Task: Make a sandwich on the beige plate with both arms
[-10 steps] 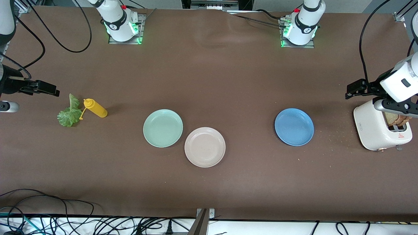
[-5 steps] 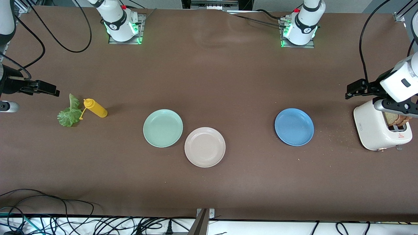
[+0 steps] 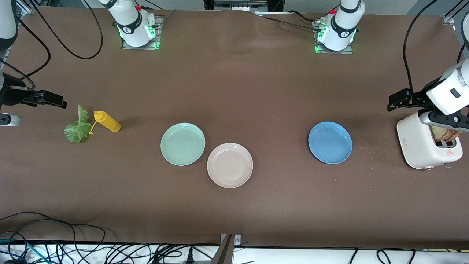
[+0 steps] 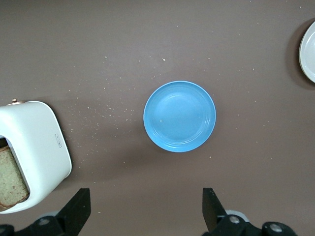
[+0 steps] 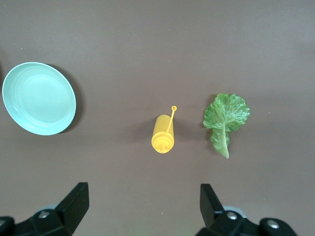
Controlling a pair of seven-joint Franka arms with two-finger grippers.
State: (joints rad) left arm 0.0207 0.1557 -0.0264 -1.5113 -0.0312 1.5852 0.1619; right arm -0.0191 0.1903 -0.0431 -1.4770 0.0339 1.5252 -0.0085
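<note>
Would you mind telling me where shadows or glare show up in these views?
Front view: even overhead light, green glow at both arm bases, a soft shadow beside the yellow plastic squeeze bottle. Left wrist view: mild sheen on the round blue plastic plate, faint shadow by the white toaster. Right wrist view: dark crescent shadow along the round mint-green plate; nothing blurred.

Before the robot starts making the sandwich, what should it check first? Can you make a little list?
1. Beige plate bare and ready: ok.
2. Bread sitting in the toaster: ok.
3. Lettuce leaf lying flat beside the mustard bottle: ok.
4. Left gripper open, up near the toaster: ok.
5. Right gripper open, up near the lettuce leaf: ok.
6. Two slices in the toaster: cannot tell.
</note>
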